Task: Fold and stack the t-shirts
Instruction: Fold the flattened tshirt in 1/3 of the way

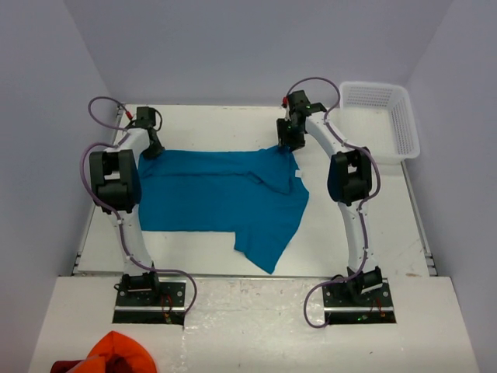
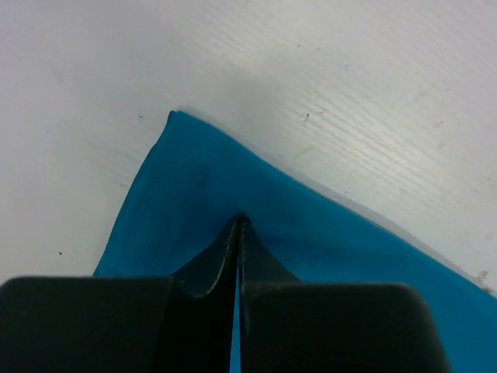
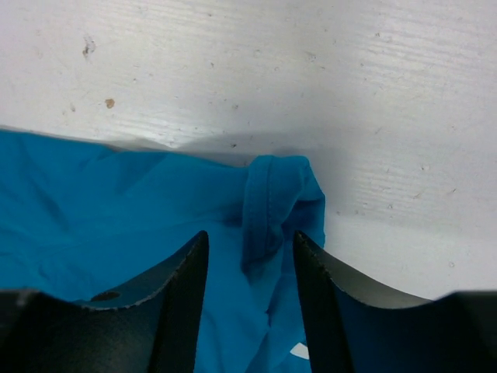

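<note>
left wrist, left pincer (image 2: 238, 223) clamps t-shirt (image 2: 194, 179) corner

Both arms reach forward with elbows raised and wrists angled down. Left gripper (image 2: 238, 223): fingers pressed together, pinching the t-shirt (image 2: 334, 233) edge. Right gripper (image 3: 250, 241): fingers spread apart.

The teal t-shirt (image 1: 217, 190) is lying spread out on the white table (image 1: 365, 233), with one flap sticking out toward the near edge. The left gripper (image 1: 150, 145) is sitting at the shirt's far-left corner, and the right gripper (image 1: 289, 142) is sitting at its far-right edge. A white basket (image 1: 405, 124) is sitting in the far right corner, and a bunched orange cloth (image 1: 116, 353) is lying in front of the left base.
</note>
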Controlling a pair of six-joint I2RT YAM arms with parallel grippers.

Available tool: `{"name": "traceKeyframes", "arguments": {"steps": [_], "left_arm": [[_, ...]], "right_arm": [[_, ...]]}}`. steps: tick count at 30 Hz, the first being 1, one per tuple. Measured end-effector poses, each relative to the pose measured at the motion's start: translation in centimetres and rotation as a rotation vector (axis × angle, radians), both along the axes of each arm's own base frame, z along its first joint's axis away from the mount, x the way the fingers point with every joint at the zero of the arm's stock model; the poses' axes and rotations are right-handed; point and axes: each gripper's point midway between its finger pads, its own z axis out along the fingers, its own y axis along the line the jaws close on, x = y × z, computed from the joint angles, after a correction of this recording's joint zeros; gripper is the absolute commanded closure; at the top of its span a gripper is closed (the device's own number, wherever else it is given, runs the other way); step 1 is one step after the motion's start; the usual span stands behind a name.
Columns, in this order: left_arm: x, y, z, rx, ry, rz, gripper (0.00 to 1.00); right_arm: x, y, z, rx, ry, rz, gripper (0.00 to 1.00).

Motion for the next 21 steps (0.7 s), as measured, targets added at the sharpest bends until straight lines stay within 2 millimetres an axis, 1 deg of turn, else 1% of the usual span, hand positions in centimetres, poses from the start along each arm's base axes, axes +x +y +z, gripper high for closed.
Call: {"name": "traceKeyframes", "arguments": {"steps": [2, 3, 5, 8, 10, 12, 21], "left_arm": [[-0.4, 0.2, -0.6, -0.001, 0.015, 0.005, 1.00], [-0.5, 0.2, -0.8, -0.001, 0.020, 0.005, 1.00], [-0.5, 0.3, -0.8, 0.002, 0.017, 0.006, 1.00], [-0.5, 0.3, -0.8, 0.003, 0.018, 0.007, 1.00], [-0.5, 0.4, -0.9, 0.005, 0.018, 0.009, 1.00], [-0.5, 0.6, -0.9, 0.010, 0.020, 0.010, 1.00], [-0.4, 1.5, -1.0, 0.015, 0.012, 0.026, 1.00]], "right_arm": [[0.0, -0.4, -0.5, -0.004, 0.016, -0.007, 0.59], [0.0, -0.6, -0.7, -0.006, 0.023, -0.010, 0.65], [0.0, -1.1, -1.1, -0.011, 0.034, -0.019, 0.72], [0.0, -2.0, -1.5, -0.024, 0.047, -0.040, 0.76], [0.1, -2.5, -1.5, -0.030, 0.048, -0.048, 0.87], [0.2, -2.9, -1.5, -0.033, 0.047, -0.061, 1.00], [0.9, -3.6, -1.0, -0.023, 0.033, -0.089, 1.00]]}}
